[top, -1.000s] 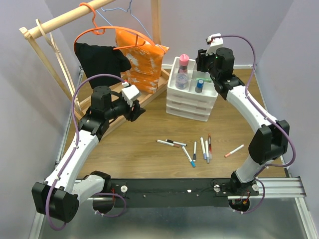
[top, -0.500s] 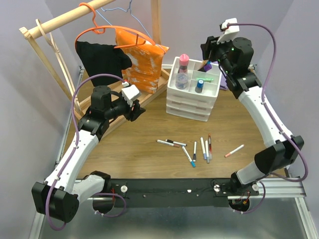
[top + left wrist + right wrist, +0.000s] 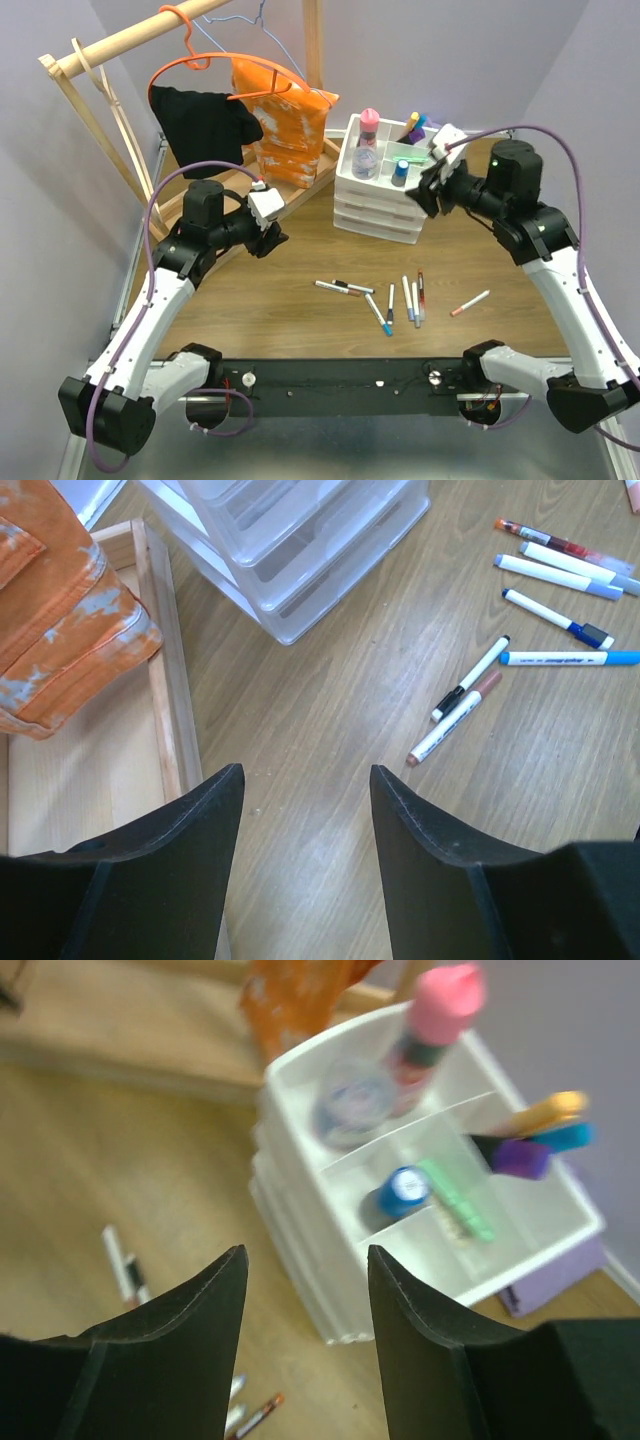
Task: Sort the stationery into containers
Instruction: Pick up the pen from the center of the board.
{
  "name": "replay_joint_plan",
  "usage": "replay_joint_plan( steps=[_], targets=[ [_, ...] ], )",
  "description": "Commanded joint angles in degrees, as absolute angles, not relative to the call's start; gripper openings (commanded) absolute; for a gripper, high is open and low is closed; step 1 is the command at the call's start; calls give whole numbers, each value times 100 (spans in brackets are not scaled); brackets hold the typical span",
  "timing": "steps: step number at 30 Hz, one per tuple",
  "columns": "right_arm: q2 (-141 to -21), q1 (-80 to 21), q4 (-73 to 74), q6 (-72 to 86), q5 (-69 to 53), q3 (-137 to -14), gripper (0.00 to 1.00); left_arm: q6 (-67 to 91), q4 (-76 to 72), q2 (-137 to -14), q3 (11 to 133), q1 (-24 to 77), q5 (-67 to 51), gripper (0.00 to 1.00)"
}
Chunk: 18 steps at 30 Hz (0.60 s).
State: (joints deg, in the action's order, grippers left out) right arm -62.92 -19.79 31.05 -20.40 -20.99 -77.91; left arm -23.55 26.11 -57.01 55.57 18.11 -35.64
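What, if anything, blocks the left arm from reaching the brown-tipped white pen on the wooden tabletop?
Probably nothing, so likely yes: the left gripper hovers with jaws open, and only bare wooden tabletop separates it from the pen.

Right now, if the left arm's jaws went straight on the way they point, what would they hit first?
Probably bare wooden tabletop, well short of the loose pens and the drawer organiser. Depth is hard to judge, though.
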Motion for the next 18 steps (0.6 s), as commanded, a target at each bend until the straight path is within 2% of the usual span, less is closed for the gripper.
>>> replay_joint_plan(
  steps=[1, 3, 6, 8, 12, 18],
  targets=[
    [-6758, -2557, 5368, -3409, -2910, -7849, 57, -2584, 2962, -5528, 5581, 1749, -3463, 63],
    [-6855, -2994, 5529, -3691, -2813, -7691, 56, -2628, 2988, -5485, 5546, 1723, -3445, 64],
    [-6680, -3732, 4943, -3648, -2322, -6945, 56, -2750, 3129, -5397, 5406, 1723, -3655, 64],
    [-6513, -3797, 4572, -3255, -2197, -6629, 57, -2952, 3208, -5414, 5239, 1828, -3770, 62],
    [-6372, -3797, 4018, -2638, -2074, -6583, 56, -3848, 3647, -5738, 5247, 2765, -3569, 59],
    [-6688, -3806, 4132, -2583, -2181, -6215, 51, -4176, 3947, -6144, 5441, 3445, -3375, 56]
  ],
)
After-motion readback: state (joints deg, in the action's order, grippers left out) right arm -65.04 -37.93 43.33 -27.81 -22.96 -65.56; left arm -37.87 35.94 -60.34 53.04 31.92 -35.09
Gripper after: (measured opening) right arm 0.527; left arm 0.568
